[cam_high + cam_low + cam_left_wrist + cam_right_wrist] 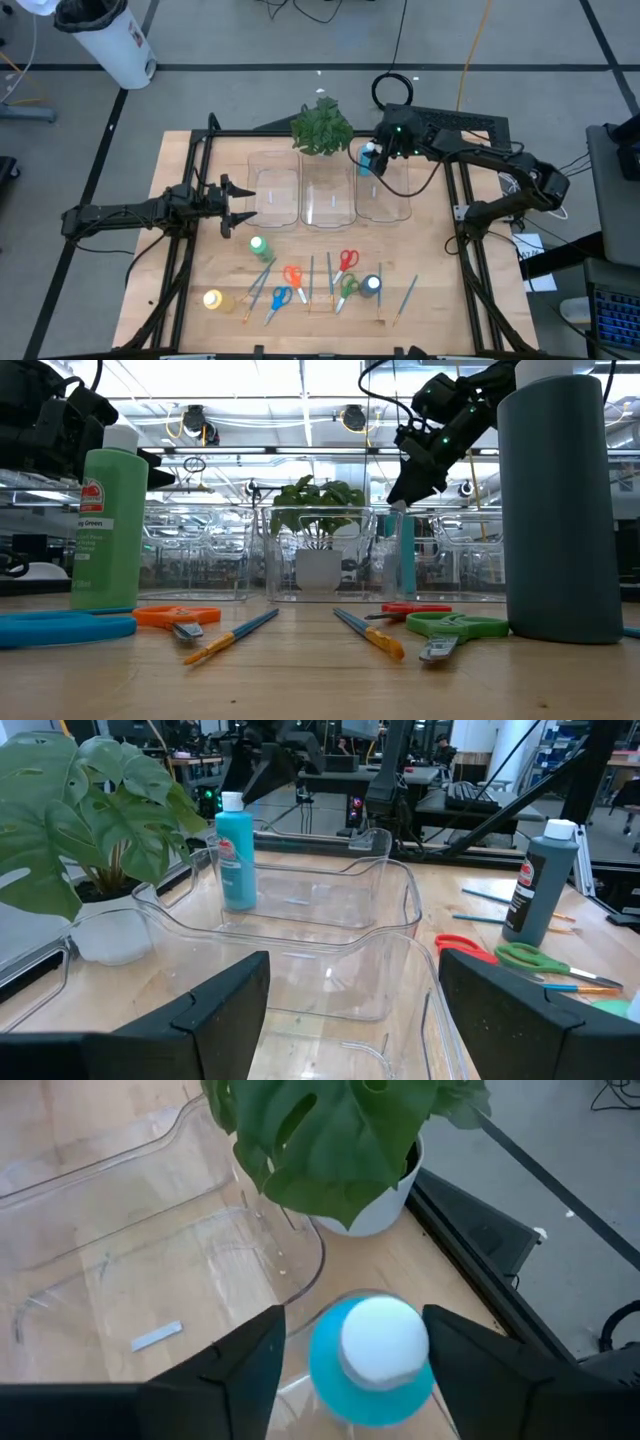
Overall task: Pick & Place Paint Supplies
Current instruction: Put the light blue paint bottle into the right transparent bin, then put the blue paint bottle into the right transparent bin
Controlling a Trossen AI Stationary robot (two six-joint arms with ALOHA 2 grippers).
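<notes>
High view: The right gripper (pixel 372 160) is reaching across to the back corner of the right bin (pixel 383 190), next to the plant (pixel 321 127). It is sitting over the light blue bottle (pixel 368 158). The left gripper (pixel 240 205) is waiting by the left bin (pixel 274 192) with its fingers spread apart. The green bottle (pixel 258 246), yellow bottle (pixel 213 299), dark blue bottle (pixel 372 286), red scissors (pixel 345 261) and the brushes are lying on the table (pixel 430 260) in front of the bins.

Low view: The right arm is coming down at a slant from above, and its gripper (pixel 405 488) is pointing down just above the bottle (pixel 407 550) standing in the bin.

Left wrist view: The light blue bottle (pixel 237 850) is standing up straight inside the far bin. The left fingers (pixel 210 1010) are wide apart.

Right wrist view: The right fingers (pixel 255 1355) are sitting on each side of the bottle's white cap (pixel 383 1341), with small gaps showing, so they are looking apart and not squeezing it.
</notes>
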